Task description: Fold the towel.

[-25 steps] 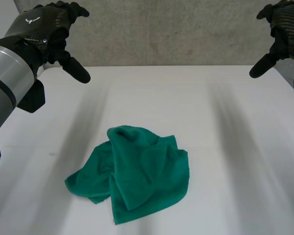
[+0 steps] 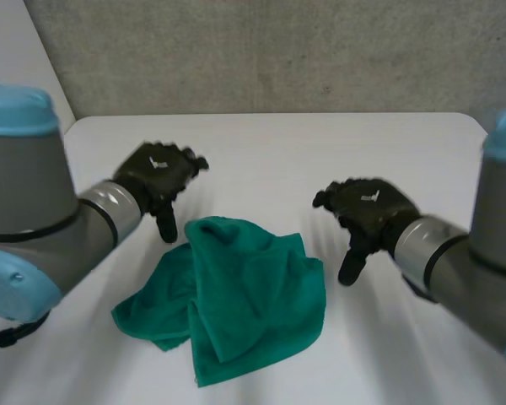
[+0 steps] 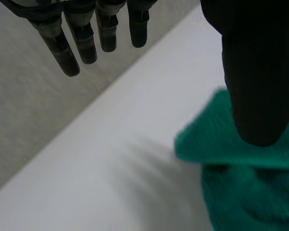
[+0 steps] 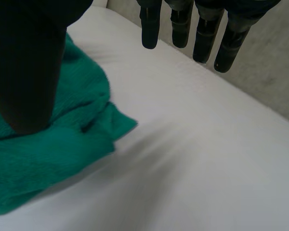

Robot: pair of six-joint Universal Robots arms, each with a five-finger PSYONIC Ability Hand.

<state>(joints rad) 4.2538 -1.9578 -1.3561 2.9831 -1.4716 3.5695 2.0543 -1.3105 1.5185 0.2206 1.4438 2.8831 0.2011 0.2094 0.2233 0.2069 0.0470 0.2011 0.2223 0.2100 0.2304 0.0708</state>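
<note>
A green towel lies crumpled in a heap near the front middle of the white table. My left hand hovers just off the towel's far left part, fingers straight and spread, holding nothing. In the left wrist view the thumb hangs over the towel's edge and the fingers reach past it. My right hand hovers off the towel's right side, also open and empty. The right wrist view has its thumb above the towel and its fingers over bare table.
A grey wall runs behind the table's far edge. Bare white table surrounds the towel on every side. My two arms come in from the front corners.
Both hands have dropped from high up at the far corners down and inward to either side of the towel. The towel has not moved.
</note>
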